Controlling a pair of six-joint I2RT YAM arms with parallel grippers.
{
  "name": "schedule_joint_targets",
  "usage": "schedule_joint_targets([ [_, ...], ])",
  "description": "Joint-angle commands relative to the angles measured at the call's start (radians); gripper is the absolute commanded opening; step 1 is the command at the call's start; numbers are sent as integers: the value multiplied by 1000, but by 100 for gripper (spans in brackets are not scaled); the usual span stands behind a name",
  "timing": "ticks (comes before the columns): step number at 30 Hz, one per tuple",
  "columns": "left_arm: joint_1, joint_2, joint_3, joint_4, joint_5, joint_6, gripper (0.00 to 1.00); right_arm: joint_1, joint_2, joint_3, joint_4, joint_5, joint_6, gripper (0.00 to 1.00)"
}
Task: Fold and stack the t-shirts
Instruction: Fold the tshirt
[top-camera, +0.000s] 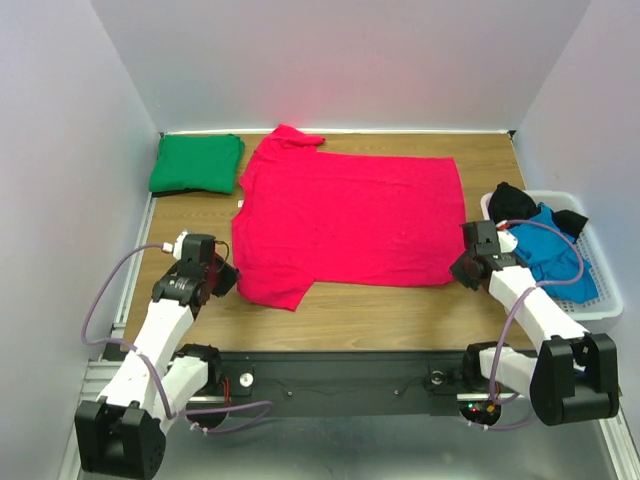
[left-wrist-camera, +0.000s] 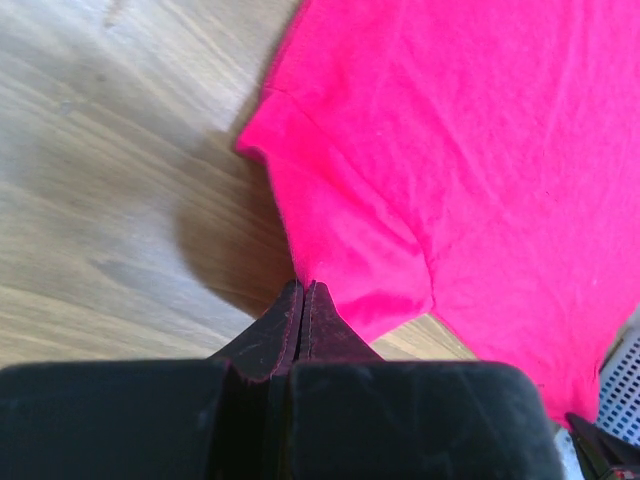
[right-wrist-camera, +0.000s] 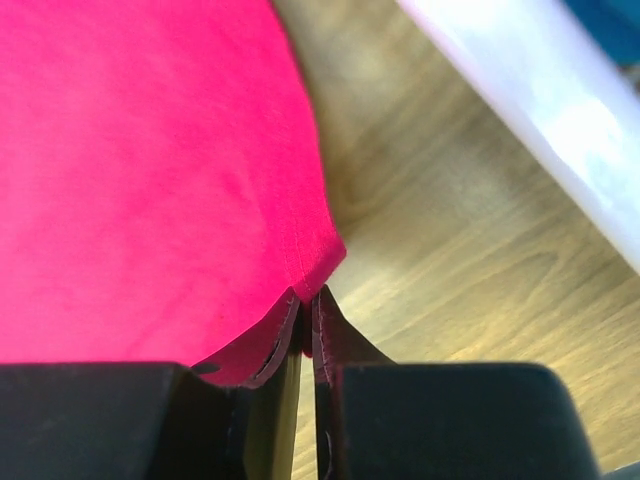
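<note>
Crimson cloth t-shirt (top-camera: 350, 215): right fingers (right-wrist-camera: 342, 345) pinch its lower-right corner, left fingers (left-wrist-camera: 272, 338) shut at sleeve; shallow grips may slip.

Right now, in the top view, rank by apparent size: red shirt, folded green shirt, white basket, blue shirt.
1. red shirt
2. white basket
3-4. folded green shirt and blue shirt look close; the blue one is bunched and partly covered, so unranked.
</note>
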Motion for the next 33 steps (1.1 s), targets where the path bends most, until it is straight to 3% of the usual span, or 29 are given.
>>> schedule_joint_targets([
  [1,5,63,77,79,55,8,0,-8,17,99,-8,9,-19,12],
  [17,5,441,432,185,72,34,0,-14,279,396,-9,57,-53,10],
  [24,5,646,613,166,32,49,0,-51,381,495,-8,86,-74,6],
  [33,17,797,749,140,16,62,0,-83,509,603,-6,86,-112,5],
])
